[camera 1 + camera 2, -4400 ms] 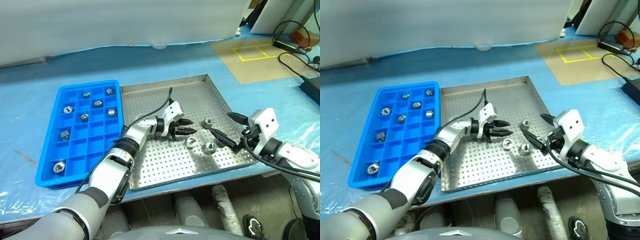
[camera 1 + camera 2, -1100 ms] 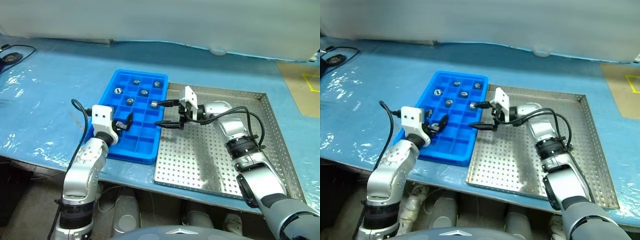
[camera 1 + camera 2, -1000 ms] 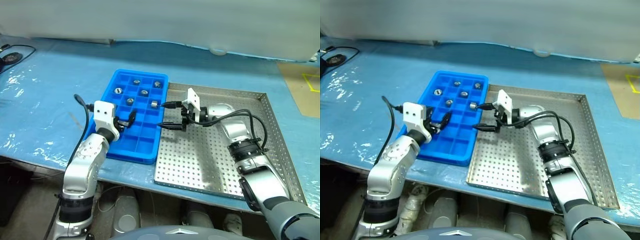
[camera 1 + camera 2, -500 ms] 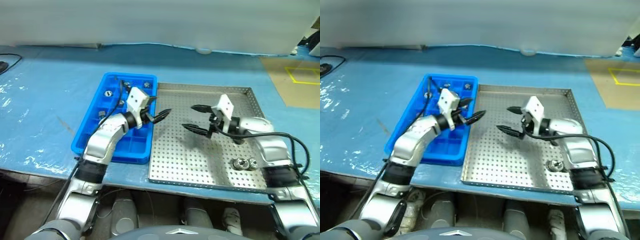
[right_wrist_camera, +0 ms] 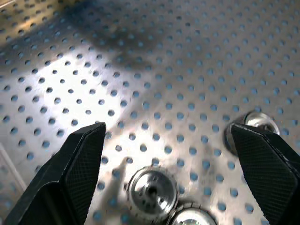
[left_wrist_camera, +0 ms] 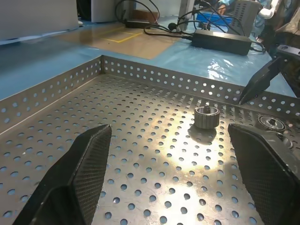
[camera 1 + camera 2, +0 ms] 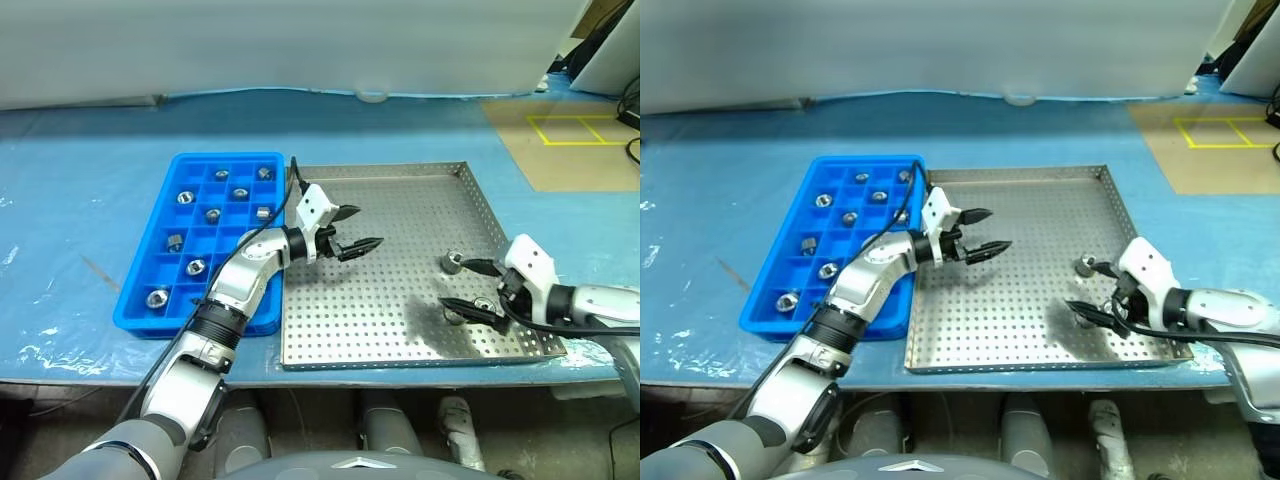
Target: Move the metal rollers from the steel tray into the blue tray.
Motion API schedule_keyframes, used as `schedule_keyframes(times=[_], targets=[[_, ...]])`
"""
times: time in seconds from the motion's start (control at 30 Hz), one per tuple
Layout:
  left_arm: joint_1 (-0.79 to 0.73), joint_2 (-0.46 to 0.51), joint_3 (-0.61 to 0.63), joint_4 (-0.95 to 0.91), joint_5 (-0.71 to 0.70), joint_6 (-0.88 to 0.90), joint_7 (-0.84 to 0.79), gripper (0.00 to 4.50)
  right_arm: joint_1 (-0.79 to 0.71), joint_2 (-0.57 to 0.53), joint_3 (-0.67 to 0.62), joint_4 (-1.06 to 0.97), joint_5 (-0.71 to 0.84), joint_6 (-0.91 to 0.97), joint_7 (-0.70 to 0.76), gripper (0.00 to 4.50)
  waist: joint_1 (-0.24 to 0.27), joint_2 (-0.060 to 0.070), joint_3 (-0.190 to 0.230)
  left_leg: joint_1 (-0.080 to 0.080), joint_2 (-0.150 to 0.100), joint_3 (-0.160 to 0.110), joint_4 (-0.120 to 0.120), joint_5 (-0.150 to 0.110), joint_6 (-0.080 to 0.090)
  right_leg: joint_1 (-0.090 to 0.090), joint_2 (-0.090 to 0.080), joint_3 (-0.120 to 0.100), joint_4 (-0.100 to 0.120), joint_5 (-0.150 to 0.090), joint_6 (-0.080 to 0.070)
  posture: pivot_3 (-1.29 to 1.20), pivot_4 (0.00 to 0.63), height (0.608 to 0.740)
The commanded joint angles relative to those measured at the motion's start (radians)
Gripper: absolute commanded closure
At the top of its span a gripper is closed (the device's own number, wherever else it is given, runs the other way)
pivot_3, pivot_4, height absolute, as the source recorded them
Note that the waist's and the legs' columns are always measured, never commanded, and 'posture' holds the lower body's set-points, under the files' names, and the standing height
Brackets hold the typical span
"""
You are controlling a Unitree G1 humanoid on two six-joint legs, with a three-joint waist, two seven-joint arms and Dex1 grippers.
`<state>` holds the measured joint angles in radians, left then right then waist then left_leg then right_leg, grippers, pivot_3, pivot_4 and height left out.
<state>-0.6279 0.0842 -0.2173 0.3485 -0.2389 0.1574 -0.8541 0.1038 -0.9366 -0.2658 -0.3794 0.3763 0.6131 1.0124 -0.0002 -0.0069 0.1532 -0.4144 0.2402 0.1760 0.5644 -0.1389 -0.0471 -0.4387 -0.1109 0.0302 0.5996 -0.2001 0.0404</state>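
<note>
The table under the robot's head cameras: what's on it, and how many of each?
steel tray: one, silvery and perforated, centre of the table.
blue tray: one, bright blue with a grid of compartments, along the steel tray's left side.
metal rollers in the blue tray: about nine, silvery, in separate compartments.
metal rollers in the steel tray: three, silvery, near its right edge.
table cover: one, blue.
yellow tape: one rectangle, far right.
power box: one, black, with cables, beyond the steel tray.
left gripper: black fingers, open over the steel tray.
right gripper: black fingers, open beside the three rollers.
</note>
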Motion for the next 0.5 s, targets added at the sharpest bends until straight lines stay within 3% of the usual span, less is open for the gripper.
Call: schedule_keyframes(times=[0.03, 0.27, 0.5], targets=[[-0.016, -0.016, -0.001, -0.006, 0.002, -0.035, -0.012, 0.32, 0.032, -0.066, -0.069, -0.056, 0.037, 0.019, 0.056, 0.00, -0.007, 0.000, 0.000, 0.000, 0.000, 0.000, 0.000, 0.000, 0.000, 0.000, 0.000, 0.000, 0.000, 0.000, 0.000, -0.36, 0.150, 0.740], [0.015, -0.025, 0.003, -0.031, 0.003, -0.033, -0.004, 0.32, 0.046, -0.206, 0.004, 0.037, -0.040, -0.057, 0.141, 0.00, -0.011, 0.000, 0.000, -0.001, 0.000, 0.000, 0.000, -0.001, 0.002, 0.001, -0.001, -0.001, -0.003, 0.000, -0.001, -0.32, 0.150, 0.740], [0.037, -0.009, 0.001, -0.064, -0.002, -0.025, -0.022, 0.32, -0.085, -0.225, 0.168, 0.192, -0.157, -0.173, 0.156, 0.00, -0.012, 0.000, 0.000, -0.003, 0.000, 0.000, 0.000, -0.002, 0.003, 0.000, -0.001, -0.001, -0.005, 0.004, -0.006, -0.28, 0.150, 0.740]])
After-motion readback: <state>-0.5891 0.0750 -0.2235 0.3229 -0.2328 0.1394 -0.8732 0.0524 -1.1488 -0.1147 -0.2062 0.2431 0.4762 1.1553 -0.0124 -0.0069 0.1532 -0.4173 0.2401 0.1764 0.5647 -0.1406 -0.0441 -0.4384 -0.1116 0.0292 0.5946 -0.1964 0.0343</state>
